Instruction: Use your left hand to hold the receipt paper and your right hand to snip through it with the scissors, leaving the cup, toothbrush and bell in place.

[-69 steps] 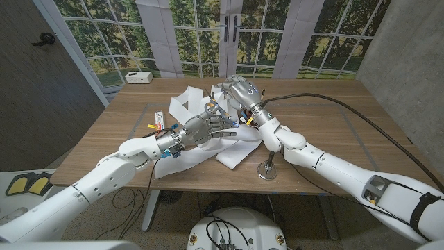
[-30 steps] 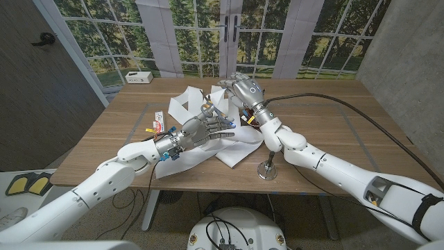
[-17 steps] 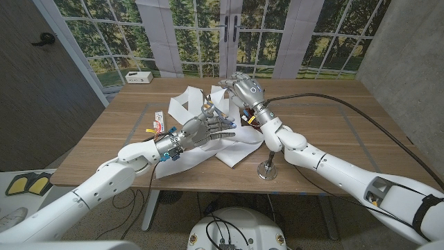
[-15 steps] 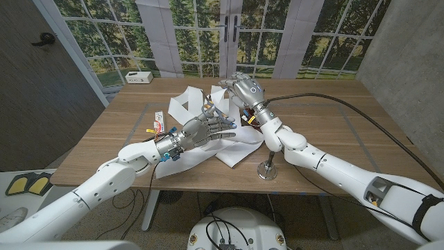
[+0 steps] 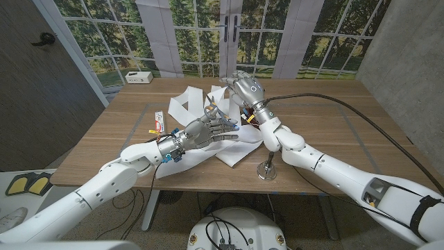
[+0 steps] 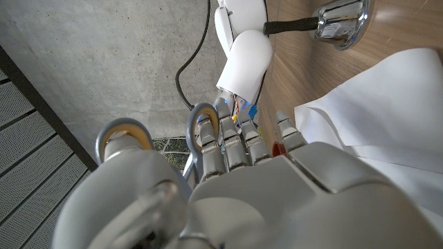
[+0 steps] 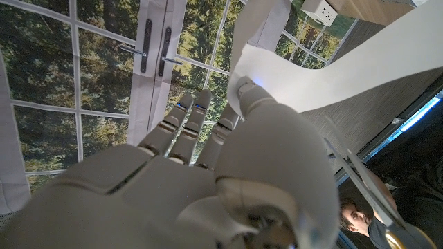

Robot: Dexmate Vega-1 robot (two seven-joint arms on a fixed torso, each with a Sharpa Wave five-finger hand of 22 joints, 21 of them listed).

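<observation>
Cup (image 5: 248,123) mostly behind right arm

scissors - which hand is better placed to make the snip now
Left. The right hand is raised over the receipt paper with the strip at its fingers. The left hand holds the scissors.

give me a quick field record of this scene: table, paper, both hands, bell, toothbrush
table: wooden
paper: long white strip, looped and crumpled mid-table
left hand: over the paper, fingers spread toward the right hand; holding the scissors
right hand: raised above the paper's far end, fingers curled
bell: near front edge, by the right arm
toothbrush: left of the paper
</observation>
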